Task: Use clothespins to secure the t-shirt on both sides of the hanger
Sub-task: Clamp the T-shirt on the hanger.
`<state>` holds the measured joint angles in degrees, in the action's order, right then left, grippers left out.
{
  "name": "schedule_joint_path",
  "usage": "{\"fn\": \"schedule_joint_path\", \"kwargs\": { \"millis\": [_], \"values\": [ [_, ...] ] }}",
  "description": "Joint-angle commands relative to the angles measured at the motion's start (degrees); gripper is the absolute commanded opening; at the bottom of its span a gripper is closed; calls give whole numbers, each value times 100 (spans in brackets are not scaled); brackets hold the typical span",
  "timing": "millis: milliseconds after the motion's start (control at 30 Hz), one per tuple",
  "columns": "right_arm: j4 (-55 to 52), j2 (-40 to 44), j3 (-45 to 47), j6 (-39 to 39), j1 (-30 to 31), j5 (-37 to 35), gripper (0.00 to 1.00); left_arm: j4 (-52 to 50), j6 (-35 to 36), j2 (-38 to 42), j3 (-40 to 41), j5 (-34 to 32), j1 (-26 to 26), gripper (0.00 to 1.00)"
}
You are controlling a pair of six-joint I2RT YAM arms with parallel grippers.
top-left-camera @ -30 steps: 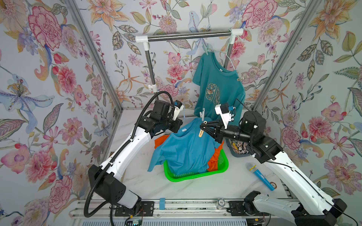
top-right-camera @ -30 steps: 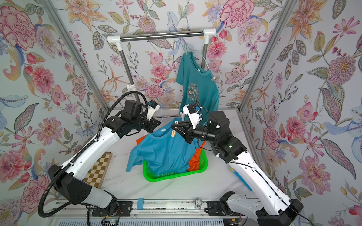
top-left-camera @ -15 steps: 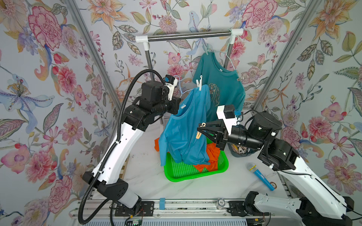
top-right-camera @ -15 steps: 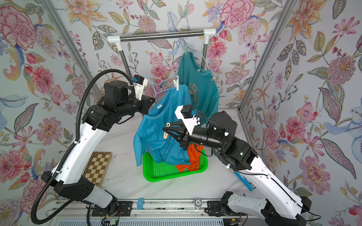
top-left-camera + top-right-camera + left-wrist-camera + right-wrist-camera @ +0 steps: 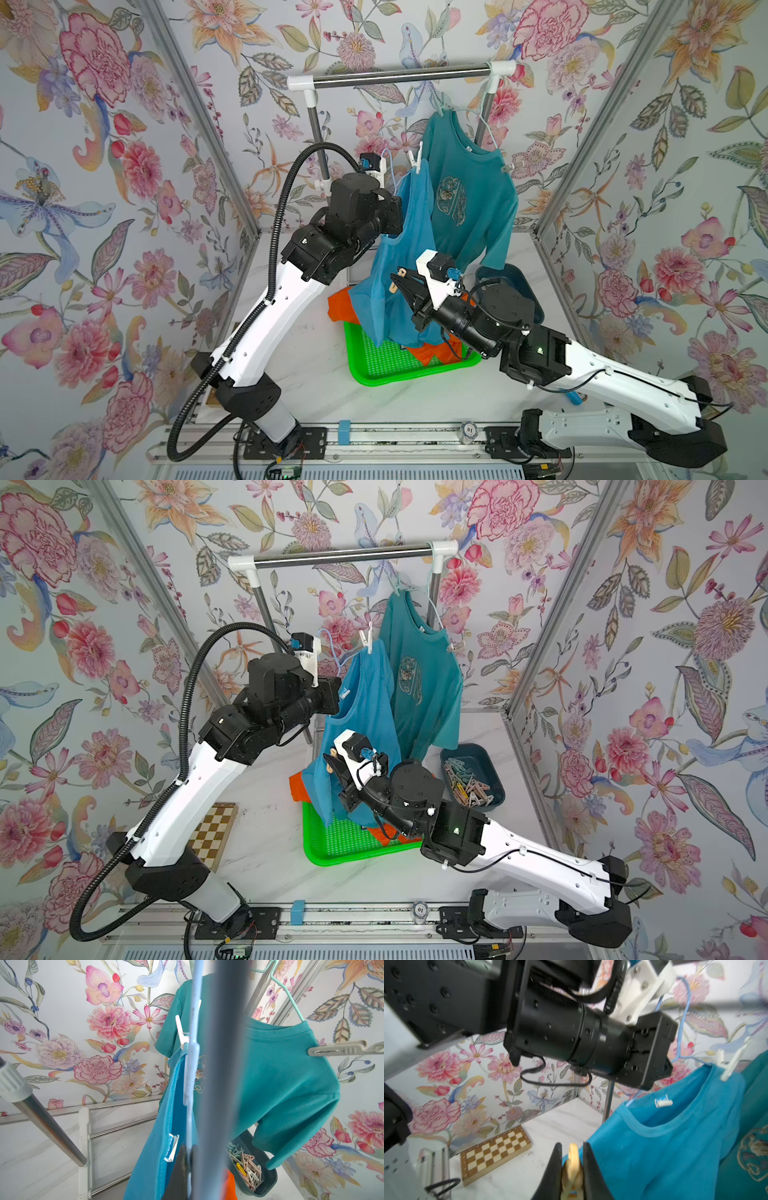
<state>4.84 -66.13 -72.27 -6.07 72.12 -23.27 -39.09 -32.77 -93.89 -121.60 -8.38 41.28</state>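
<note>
Clothespins [image 5: 467,781]: loose heap in dark tray [image 5: 473,755], far right of white marble table [image 5: 270,854]. Floral wallpaper [image 5: 124,604] on every wall; steel rail [image 5: 340,557] across far side; green basket [image 5: 345,841] mid-table. Left claw [image 5: 188,1159] clenched on pale blue hanger [image 5: 685,1009] carrying blue t-shirt [image 5: 365,712]; white clothespin [image 5: 365,638] clipped at its far shoulder. Right claw [image 5: 572,1147] gripped beige clothespin [image 5: 572,1172], just beside the shirt's cloth, lower and nearer than left claw, apart from tray.
</note>
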Motion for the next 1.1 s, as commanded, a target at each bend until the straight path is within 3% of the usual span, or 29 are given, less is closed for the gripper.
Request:
{"fn": "schedule_joint_path", "kwargs": {
  "millis": [0, 167, 333, 667, 1067],
  "values": [
    [1900, -60, 207, -738, 247, -1502, 8, 426, -497, 26, -57, -474, 38, 0],
    [3267, -389, 350, -1714, 373, -2332, 7, 490, -742, 38, -82, -498, 56, 0],
    [4092, -724, 370, -2035, 322, -2533, 7, 560, -908, -20, -135, -396, 61, 0],
    [4043, -1249, 200, -1640, 99, -2518, 8, 719, -1036, -29, -136, -242, 65, 0],
    [3558, -1212, 477, -362, -482, -1717, 8, 858, -1105, 24, 113, -104, 80, 0]
  ]
}}
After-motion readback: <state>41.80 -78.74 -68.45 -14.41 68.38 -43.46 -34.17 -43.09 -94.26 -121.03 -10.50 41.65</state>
